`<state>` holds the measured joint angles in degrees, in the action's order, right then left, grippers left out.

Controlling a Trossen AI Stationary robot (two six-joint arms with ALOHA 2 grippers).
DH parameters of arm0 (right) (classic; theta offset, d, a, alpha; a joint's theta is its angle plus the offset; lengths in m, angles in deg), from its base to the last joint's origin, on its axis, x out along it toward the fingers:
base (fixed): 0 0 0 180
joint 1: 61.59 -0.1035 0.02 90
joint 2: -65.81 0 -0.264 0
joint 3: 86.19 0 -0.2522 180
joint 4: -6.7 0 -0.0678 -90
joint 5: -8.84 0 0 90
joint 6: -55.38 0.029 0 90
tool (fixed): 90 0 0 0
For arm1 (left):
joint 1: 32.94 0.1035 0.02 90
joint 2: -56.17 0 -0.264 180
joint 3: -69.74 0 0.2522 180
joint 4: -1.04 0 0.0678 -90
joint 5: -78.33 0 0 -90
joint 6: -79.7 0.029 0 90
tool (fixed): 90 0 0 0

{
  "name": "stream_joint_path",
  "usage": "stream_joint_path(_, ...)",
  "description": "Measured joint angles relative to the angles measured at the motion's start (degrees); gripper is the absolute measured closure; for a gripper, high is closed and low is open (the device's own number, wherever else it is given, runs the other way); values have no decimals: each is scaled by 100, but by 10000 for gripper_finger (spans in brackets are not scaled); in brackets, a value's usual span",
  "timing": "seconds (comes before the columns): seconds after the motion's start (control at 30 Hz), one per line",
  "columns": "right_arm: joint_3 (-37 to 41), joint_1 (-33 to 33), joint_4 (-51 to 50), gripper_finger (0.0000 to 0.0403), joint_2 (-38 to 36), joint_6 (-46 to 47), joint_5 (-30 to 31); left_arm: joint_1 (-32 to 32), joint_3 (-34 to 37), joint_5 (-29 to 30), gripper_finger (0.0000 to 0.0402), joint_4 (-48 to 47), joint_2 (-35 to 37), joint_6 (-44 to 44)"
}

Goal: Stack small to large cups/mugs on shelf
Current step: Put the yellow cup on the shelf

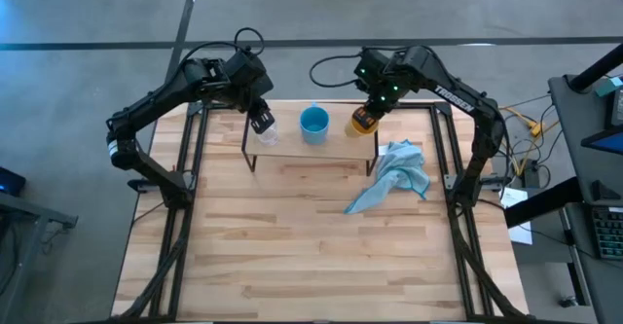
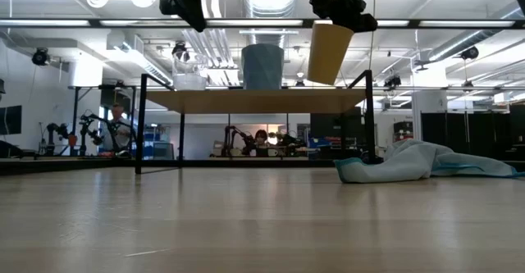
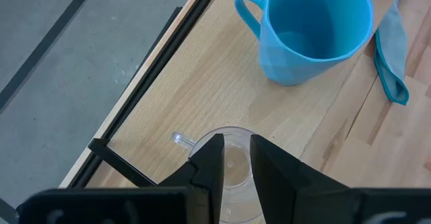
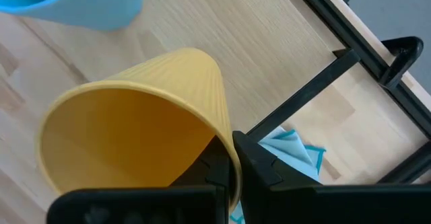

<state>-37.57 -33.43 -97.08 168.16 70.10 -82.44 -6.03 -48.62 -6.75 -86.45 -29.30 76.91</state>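
Right gripper (image 1: 369,116) clenched on yellow cup (image 2: 330,52) rim, cup tilted, hanging above shelf (image 2: 254,101) right end. Blue cup (image 1: 313,123) mid-shelf, just left of it. Left gripper (image 1: 261,120) part open above glass (image 3: 232,167) at shelf left end. Right arm nearer blue cup.

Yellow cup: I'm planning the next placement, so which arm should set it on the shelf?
Right. The right gripper is shut on the yellow cup, tilted above the shelf. The left gripper is at the clear glass.
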Motion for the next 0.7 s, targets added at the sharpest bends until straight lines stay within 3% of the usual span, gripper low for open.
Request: stream_joint_path(0.7, 442, 0, 0, 392, -2, 133, 2, -2, 0, 0, 343, 29, 0, 0)
